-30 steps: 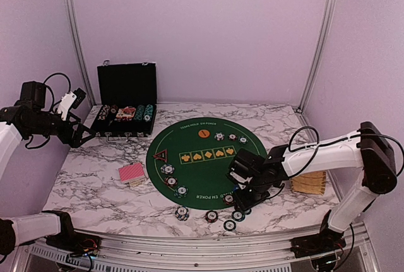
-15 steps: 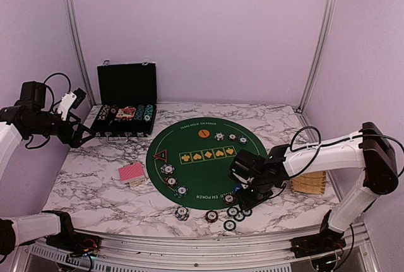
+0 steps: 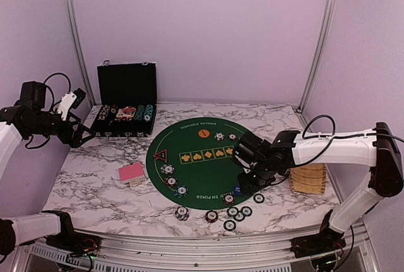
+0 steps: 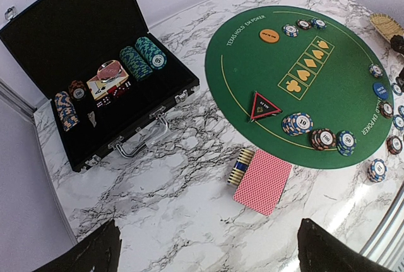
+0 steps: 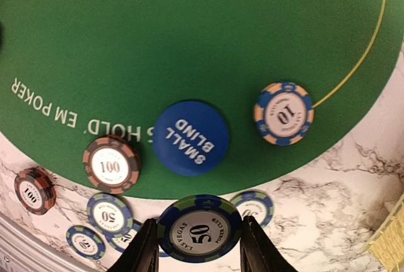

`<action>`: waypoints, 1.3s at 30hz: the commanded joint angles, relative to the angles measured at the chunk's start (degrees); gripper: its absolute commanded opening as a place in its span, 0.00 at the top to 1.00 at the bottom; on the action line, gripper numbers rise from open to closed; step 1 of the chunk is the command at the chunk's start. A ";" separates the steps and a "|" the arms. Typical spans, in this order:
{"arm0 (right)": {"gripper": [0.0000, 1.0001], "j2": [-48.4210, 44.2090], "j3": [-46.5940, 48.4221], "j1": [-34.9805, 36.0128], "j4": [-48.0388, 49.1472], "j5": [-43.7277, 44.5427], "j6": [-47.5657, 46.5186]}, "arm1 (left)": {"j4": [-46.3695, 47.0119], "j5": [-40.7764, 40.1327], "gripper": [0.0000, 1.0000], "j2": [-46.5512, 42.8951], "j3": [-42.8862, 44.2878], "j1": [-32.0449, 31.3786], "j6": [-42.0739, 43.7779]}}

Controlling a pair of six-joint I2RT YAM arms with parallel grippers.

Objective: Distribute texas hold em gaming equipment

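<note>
My right gripper (image 3: 251,182) is shut on a blue-green "50" poker chip (image 5: 199,229), held flat between the fingers (image 5: 142,250) above the near right edge of the green felt mat (image 3: 189,170). Just beyond it lie the blue "small blind" button (image 5: 190,137), a "100" chip (image 5: 111,165) and a "10" chip (image 5: 284,113). Several loose chips (image 3: 237,211) lie on the marble below. Red-backed cards (image 4: 263,181) lie left of the mat. The triangular marker (image 4: 264,104) and orange button (image 4: 269,35) sit on the felt. My left gripper (image 4: 211,256) is open and empty, high at the far left.
The open black chip case (image 4: 95,64) with chip stacks stands at the back left. A woven basket (image 3: 309,178) sits right of the mat, close to my right arm. Chip stacks (image 4: 315,134) line the mat's near left edge. The table's front edge (image 3: 189,233) is close to the loose chips.
My right gripper has risen and moved back and to the right from the loose chips at the front edge, with the 50 chip in it. The left arm has not moved.
</note>
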 commanded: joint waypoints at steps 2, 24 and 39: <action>0.66 -2.71 2.26 -5.59 -1.44 3.43 -2.58 | -1.29 0.47 0.01 -1.16 -0.67 0.19 -0.05; 0.65 6.94 1.53 -21.72 10.13 0.44 -10.04 | -1.55 0.79 0.01 -1.13 -0.34 0.21 -0.02; 0.43 9.73 2.81 -22.64 9.86 0.78 -10.71 | -1.64 0.62 0.01 -0.95 -0.16 0.20 0.16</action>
